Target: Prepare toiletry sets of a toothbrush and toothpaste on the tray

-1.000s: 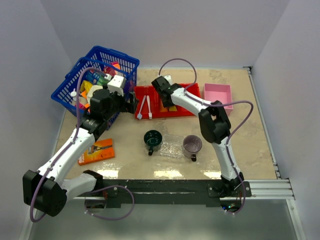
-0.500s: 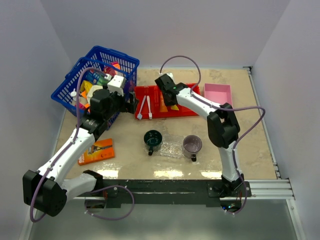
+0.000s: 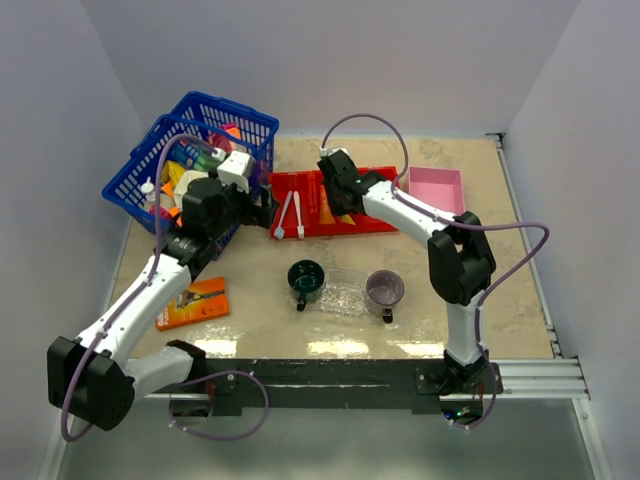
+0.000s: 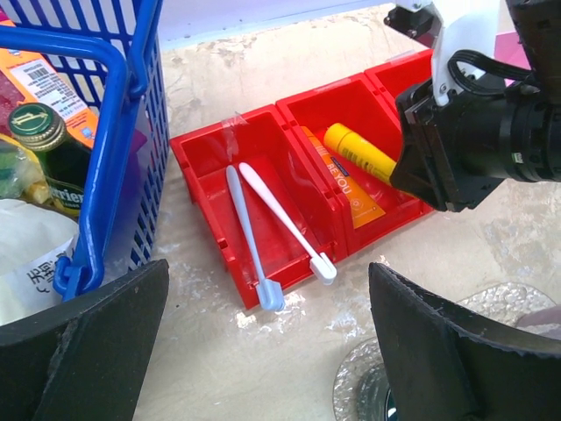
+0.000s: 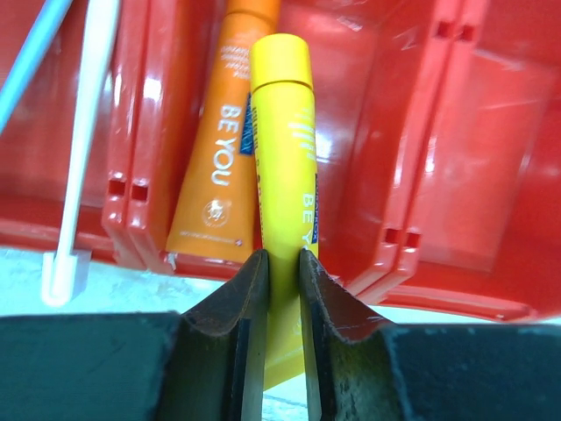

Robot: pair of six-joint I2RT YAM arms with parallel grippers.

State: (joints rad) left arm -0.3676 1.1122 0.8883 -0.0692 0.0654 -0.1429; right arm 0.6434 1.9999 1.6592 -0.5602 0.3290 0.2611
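Two short toothbrushes [image 4: 279,221] lie in the left compartment of the red bin [image 4: 206,189]; they also show in the top view [image 3: 288,214]. The orange tube [image 5: 217,180] lies in the middle compartment and the yellow-orange tube [image 5: 286,158] is held up above it. My right gripper [image 5: 283,279] is shut on the flat tail of the yellow-orange tube [image 4: 358,152], over the bin [image 3: 340,198]. My left gripper [image 4: 272,351] is open and empty, just left of the bin [image 3: 264,210]. The clear bumpy tray [image 3: 345,290] lies between two cups.
A dark green cup [image 3: 306,279] stands left of the tray, a purple cup [image 3: 384,289] right of it. A blue basket [image 3: 195,160] of goods is at the back left, a pink box [image 3: 437,190] right of the bin, an orange razor pack [image 3: 195,302] at the front left.
The right arm's elbow has swung out to the right and its gripper has shifted slightly right over the bin. The left arm has not moved.
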